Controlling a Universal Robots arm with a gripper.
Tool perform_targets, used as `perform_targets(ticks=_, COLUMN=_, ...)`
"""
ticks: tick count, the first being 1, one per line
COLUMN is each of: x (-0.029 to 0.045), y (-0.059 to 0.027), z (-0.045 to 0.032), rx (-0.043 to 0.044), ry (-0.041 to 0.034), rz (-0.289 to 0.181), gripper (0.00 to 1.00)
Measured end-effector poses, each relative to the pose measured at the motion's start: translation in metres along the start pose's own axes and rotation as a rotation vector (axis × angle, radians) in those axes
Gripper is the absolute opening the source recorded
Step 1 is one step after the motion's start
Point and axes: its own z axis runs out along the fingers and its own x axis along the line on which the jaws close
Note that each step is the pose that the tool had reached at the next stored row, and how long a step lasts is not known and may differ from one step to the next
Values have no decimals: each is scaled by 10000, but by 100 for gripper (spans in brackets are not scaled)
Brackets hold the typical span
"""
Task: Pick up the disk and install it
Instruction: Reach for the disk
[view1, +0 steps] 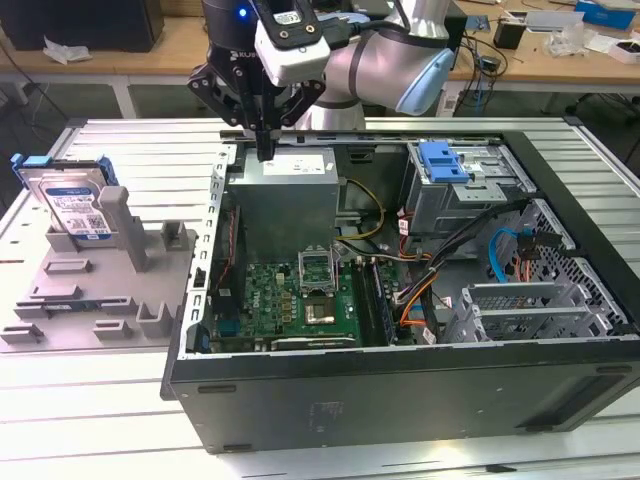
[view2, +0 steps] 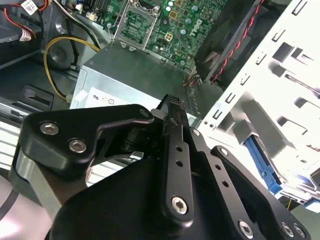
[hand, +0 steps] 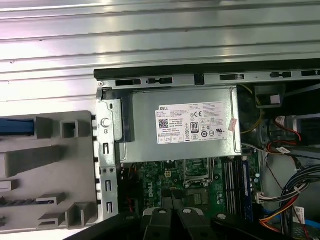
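The disk (view1: 75, 205), a silver drive with a white-and-blue label in a bright blue bracket, stands on edge in a grey holder (view1: 95, 290) at the exterior view's left, outside the computer case. A blue strip of the disk (hand: 15, 126) shows in the first wrist view. My gripper (view1: 265, 152) hangs over the case's rear corner, just above the grey power supply (view1: 285, 190), well to the right of the disk in the exterior view. Its black fingers (view2: 173, 107) are pressed together and hold nothing.
The open computer case (view1: 400, 385) lies on a ribbed metal table (view1: 130, 150). Inside are a green motherboard (view1: 300, 290), cables (view1: 500, 260) and a drive bay with a small blue latch (view1: 445, 160). The case's perforated side wall (view2: 260, 95) is close beside the gripper.
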Motion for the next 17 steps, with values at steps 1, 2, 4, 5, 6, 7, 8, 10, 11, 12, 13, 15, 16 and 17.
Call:
perform_targets(ticks=1, x=27, y=5, z=0, rx=0, ry=0, rz=1, gripper=11)
perform_targets(ticks=2, x=48, y=10, z=-1, rx=0, ry=0, rz=0, gripper=11)
perform_targets(ticks=4, x=118, y=24, z=-2, rx=0, ry=1, rz=-1, gripper=11)
perform_targets(ticks=5, x=141, y=29, z=-2, rx=0, ry=0, rz=1, gripper=11)
perform_targets(ticks=6, x=160, y=33, z=-3, rx=1, ry=0, rz=1, gripper=11)
perform_targets(ticks=7, x=184, y=38, z=-2, rx=0, ry=0, rz=2, gripper=11)
perform_targets(ticks=8, x=206, y=42, z=-3, rx=0, ry=0, rz=1, gripper=11)
perform_targets(ticks=10, x=249, y=54, z=-3, rx=0, ry=0, rz=4, gripper=11)
perform_targets(ticks=11, x=269, y=59, z=-3, rx=0, ry=0, rz=6, gripper=11)
perform_targets(ticks=12, x=289, y=65, z=-4, rx=1, ry=0, rz=9, gripper=11)
perform_targets(ticks=13, x=320, y=74, z=-3, rx=0, ry=-1, rz=10, gripper=11)
perform_targets(ticks=15, x=372, y=84, z=-4, rx=1, ry=2, rz=15, gripper=11)
perform_targets(ticks=16, x=397, y=89, z=-5, rx=1, ry=3, rz=18, gripper=11)
perform_targets(ticks=17, x=416, y=92, z=-5, rx=1, ry=2, rz=20, gripper=11)
